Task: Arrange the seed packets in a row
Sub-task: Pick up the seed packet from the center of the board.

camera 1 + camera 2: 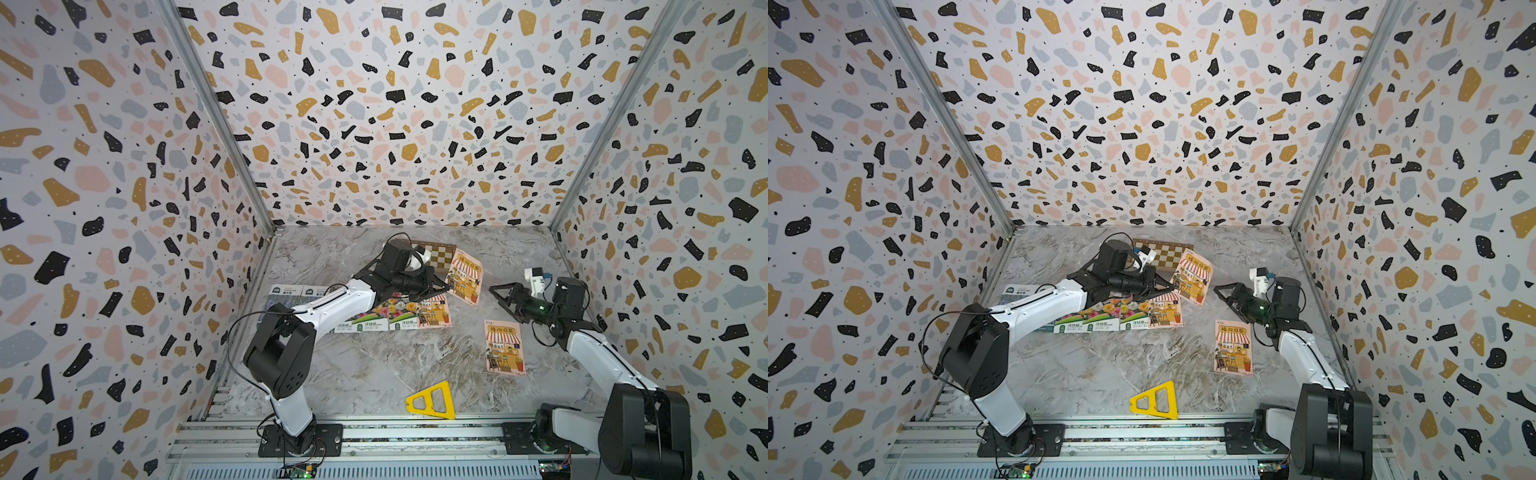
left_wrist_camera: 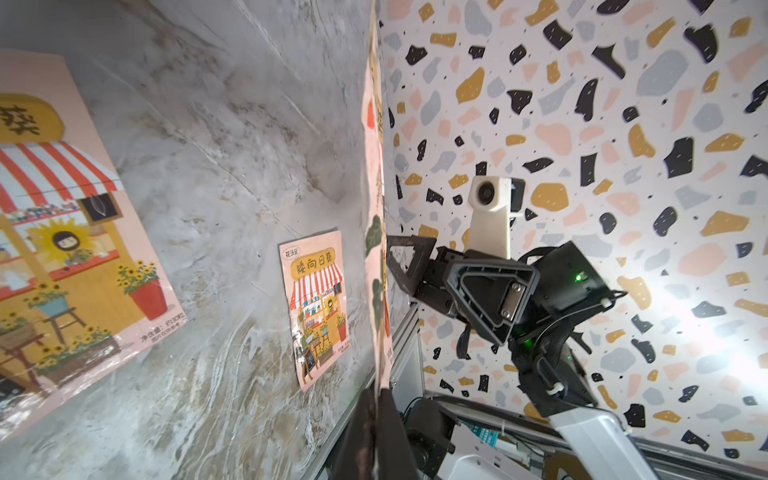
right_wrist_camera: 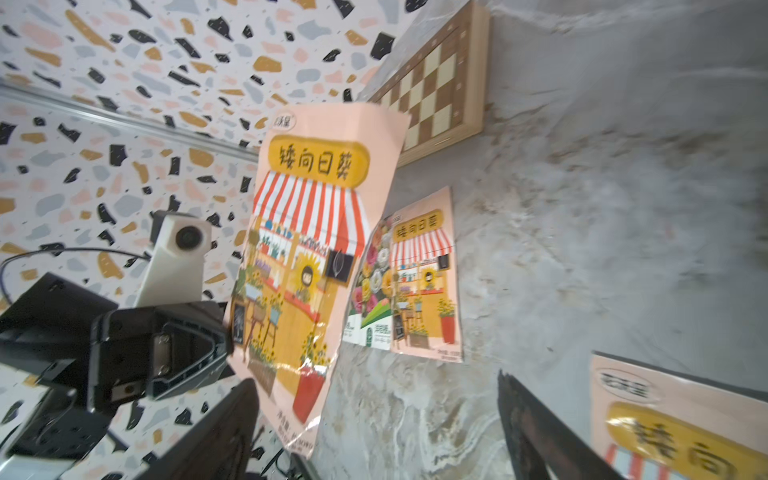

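Observation:
My left gripper [image 1: 446, 286] is shut on the edge of a pink seed packet [image 1: 465, 276] with a shop drawing and holds it tilted above the table. In the left wrist view that packet [image 2: 376, 208] is edge-on, pinched in the gripper [image 2: 378, 399]. My right gripper [image 1: 496, 293] stands open just right of it, holding nothing; in the right wrist view the gripper [image 3: 374, 399] faces the packet [image 3: 307, 266]. On the table lies a row: purple packets [image 1: 286, 291], flower packets [image 1: 374, 316], then a pink one [image 1: 434, 313]. Another pink packet [image 1: 504, 347] lies apart, front right.
A brown-and-cream chessboard [image 1: 438, 253] lies at the back behind the left arm. A yellow plastic triangle [image 1: 432, 401] sits near the front edge. Patterned walls close in the marble table [image 1: 374, 374] on three sides.

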Available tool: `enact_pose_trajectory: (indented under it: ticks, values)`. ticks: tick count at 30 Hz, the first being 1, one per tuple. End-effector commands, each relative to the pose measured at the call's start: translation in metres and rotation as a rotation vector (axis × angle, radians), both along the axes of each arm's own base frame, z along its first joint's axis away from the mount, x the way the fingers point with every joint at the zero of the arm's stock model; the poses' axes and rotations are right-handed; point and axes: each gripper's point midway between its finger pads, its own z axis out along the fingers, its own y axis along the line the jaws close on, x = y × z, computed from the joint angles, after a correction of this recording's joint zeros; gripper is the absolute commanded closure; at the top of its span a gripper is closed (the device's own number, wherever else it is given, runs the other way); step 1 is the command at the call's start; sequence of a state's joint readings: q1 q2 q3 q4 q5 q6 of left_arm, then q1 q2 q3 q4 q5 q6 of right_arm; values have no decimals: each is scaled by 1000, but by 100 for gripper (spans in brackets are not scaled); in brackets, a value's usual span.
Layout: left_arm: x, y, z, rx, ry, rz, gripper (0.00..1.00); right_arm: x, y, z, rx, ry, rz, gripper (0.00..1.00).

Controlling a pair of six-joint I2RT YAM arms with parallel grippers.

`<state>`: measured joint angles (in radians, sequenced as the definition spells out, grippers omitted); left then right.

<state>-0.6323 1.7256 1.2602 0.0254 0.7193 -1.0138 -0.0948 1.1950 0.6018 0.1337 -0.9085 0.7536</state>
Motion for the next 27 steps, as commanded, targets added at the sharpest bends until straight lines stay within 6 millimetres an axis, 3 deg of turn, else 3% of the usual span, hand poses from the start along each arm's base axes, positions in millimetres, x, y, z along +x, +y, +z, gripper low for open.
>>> enact_pose_trajectory:
  ticks: [1, 7, 13, 22, 27]
  values:
    - [10, 7, 25, -73, -48, 53, 100, 4, 22, 27, 98, -72, 67, 10]
    - [16, 17, 36, -130, -34, 102, 100, 19, 50, 44, 165, -95, 125, 14]
    - [18, 24, 43, -158, -29, 124, 100, 36, 61, 62, 209, -124, 135, 32]
    - [20, 28, 47, -190, -13, 135, 100, 50, 71, 64, 259, -109, 154, 51]
    - [19, 31, 45, -194, -6, 135, 100, 54, 78, 68, 263, -129, 181, 68]
